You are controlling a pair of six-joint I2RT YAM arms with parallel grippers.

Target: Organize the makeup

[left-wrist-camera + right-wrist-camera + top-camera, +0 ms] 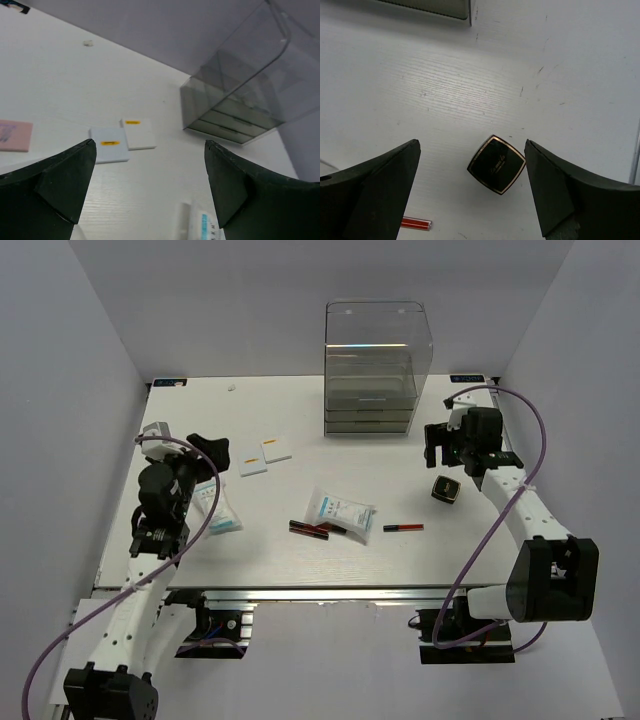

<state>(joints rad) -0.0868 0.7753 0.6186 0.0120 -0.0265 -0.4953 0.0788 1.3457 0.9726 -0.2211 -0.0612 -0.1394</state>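
Step in hand: approach. My right jaws stand open, empty, above the black square compact point(496, 164). Next, likely: descend, straddle it, close (left jaws also open).

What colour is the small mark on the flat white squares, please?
Orange, on both white squares; the left wrist view shows it best.

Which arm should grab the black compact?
Right. The right hand is open close to the black compact, framed between its fingers; the left hand is across the table, by the white squares.
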